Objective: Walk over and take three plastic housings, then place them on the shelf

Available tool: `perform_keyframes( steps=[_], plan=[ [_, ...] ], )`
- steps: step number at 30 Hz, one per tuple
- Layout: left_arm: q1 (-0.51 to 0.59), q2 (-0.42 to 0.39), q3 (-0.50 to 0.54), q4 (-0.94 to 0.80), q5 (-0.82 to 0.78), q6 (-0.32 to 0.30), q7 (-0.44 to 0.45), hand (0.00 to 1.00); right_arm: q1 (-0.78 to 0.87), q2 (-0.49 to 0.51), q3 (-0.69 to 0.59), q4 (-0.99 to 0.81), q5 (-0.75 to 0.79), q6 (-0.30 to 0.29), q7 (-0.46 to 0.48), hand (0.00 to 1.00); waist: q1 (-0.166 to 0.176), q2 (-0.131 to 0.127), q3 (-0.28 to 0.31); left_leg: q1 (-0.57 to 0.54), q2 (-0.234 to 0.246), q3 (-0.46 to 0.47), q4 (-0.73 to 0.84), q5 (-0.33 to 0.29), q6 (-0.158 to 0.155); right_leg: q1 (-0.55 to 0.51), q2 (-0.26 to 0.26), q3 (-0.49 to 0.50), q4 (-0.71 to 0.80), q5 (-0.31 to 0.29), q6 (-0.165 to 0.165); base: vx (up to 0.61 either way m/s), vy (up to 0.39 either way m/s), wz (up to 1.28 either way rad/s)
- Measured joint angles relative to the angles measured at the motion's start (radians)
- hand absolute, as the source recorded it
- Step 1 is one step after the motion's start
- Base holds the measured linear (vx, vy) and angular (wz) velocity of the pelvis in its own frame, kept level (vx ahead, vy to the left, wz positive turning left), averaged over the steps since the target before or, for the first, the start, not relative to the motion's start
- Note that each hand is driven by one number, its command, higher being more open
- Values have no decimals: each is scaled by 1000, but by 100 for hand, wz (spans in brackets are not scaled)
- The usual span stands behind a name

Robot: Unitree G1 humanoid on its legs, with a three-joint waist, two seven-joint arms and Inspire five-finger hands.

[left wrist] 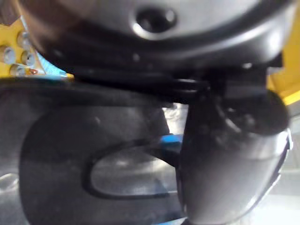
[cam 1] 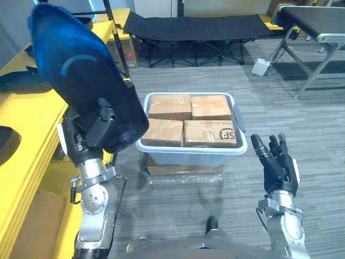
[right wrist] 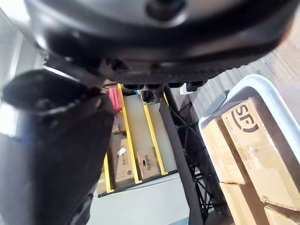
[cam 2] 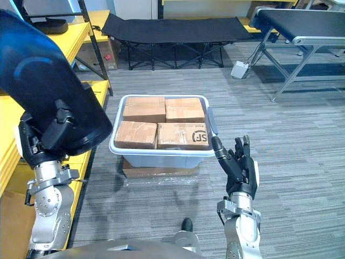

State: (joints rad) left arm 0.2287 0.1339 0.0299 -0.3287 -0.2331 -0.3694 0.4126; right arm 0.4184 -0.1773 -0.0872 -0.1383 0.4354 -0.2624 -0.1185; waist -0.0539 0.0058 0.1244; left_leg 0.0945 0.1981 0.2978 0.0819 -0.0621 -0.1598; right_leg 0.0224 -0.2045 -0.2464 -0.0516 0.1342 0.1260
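My left hand (cam 1: 94,132) is shut on a large dark blue-black plastic housing (cam 1: 81,70), held upright beside the yellow shelf (cam 1: 32,91) at the left. The housing's glossy dark surface (left wrist: 70,159) lies close against the left wrist camera, with my thumb (left wrist: 229,154) curled over it. Another dark housing (cam 1: 19,81) lies on the shelf's upper level, and a further dark piece (cam 1: 6,143) sits on the same level. My right hand (cam 1: 277,164) stands open at the lower right, fingers straight and pointing up, holding nothing.
A pale plastic tub (cam 1: 191,148) full of brown cardboard boxes (cam 1: 210,132) stands on the grey floor ahead, resting on a flat carton. A black folding cot (cam 1: 194,27) is at the back. A conveyor on metal legs (cam 1: 315,32) stands at the far right.
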Motion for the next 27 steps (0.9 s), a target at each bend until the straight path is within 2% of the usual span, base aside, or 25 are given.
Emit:
perform_keyframes(
  steps=[4, 6, 9, 10, 11, 12, 13, 16, 19, 23, 27],
  plan=[
    [38, -19, 35, -39, 6, 3, 34, 0, -21, 0, 6, 20, -38, 10, 4, 100, 13, 4, -2, -3, 0, -33, 2, 0, 0, 25, -1, -34, -3, -5, 2, 4, 2, 25],
    [71, -42, 89, -67, 12, 7, 57, 0, -56, 0, 47, 39, -39, 19, 4, 100, 36, 4, -3, -30, -1, -73, 10, -1, 4, 35, -4, -74, -7, -7, 1, -18, -3, 51],
    [107, -84, 194, -99, 13, 35, 101, 0, -142, -7, 123, 109, -80, 40, 3, 100, 94, 2, -4, -82, -7, -168, 21, 11, 7, 59, -4, -164, -25, -7, 1, -15, -10, 87],
    [124, -101, 237, -110, 13, 47, 113, 0, -189, -13, 160, 148, -105, 52, 2, 100, 126, 1, -4, -97, -11, -209, 20, 20, 3, 73, -4, -201, -25, -9, 1, -3, 1, 77],
    [136, -110, 262, -114, 13, 47, 116, 0, -214, -15, 177, 162, -117, 61, 3, 100, 142, 0, -5, -108, -14, -230, 21, 24, 3, 78, -4, -221, -25, -10, 1, -9, 6, 108],
    [153, -125, 314, -115, 13, 47, 114, 0, -268, -23, 211, 193, -125, 72, -1, 100, 182, -5, -8, -128, -23, -281, 18, 35, 4, 93, -6, -269, -26, -13, 0, -11, 8, 85],
    [161, -129, 333, -115, 12, 47, 113, 0, -289, -23, 224, 206, -140, 74, -1, 100, 198, -9, -8, -133, -27, -298, 16, 39, 4, 100, -7, -285, -26, -16, 1, -10, 7, 95],
    [218, -150, 421, -116, 4, 46, 91, 0, -401, -23, 296, 251, -194, 78, -22, 100, 272, -36, -17, -157, -61, -386, 8, 54, 7, 139, -23, -378, -26, -40, 20, -14, 9, 88],
    [271, -180, 462, -134, -5, 46, 39, 0, -480, -23, 326, 252, -220, 77, -30, 100, 316, -56, -19, -165, -83, -427, -7, 63, 16, 154, -38, -418, -18, -54, 28, 9, 24, 53],
    [296, -194, 469, -161, -5, 45, -30, 0, -514, -23, 340, 251, -229, 80, -7, 100, 326, -61, -20, -175, -84, -439, 9, 62, 17, 152, -42, -430, 8, -75, 22, 0, 15, 12],
    [289, -198, 458, -170, -4, 45, -93, 0, -500, -41, 339, 250, -210, 104, 21, 100, 306, -52, -14, -209, -84, -441, 86, 36, 20, 170, -50, -454, 55, -104, 24, 1, 5, 18]
  ],
)
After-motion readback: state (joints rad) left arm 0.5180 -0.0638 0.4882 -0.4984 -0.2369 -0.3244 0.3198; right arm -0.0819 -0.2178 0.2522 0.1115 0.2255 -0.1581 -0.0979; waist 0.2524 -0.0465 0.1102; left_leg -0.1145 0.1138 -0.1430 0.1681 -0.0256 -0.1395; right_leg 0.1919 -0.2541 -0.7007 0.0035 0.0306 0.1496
